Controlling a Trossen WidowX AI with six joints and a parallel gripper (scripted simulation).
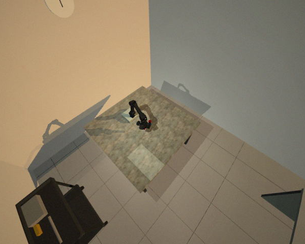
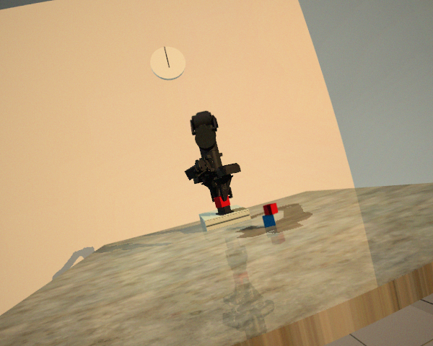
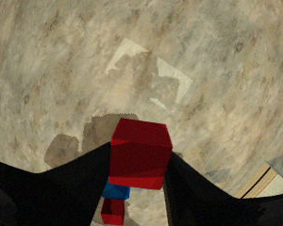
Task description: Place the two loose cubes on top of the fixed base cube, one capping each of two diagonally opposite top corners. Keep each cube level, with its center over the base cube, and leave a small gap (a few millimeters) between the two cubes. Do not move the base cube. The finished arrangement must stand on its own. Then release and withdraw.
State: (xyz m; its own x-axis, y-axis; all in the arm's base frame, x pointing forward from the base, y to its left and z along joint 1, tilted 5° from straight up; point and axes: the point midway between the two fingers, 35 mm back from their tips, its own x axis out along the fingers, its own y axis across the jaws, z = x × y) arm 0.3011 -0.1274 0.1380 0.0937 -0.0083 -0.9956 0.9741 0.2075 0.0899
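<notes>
Glossy mottled stone-look table top [image 2: 321, 238] with wood-grain edge, matt black fingers, smooth red cube [image 3: 141, 153]

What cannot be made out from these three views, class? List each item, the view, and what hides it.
- Top view: the cubes at the gripper are too small to separate.
- Wrist view: the held red cube and a finger cover most of the blue base cube.
- Exterior view: how the placed red cube overhangs the base's corner is too small to judge.
</notes>
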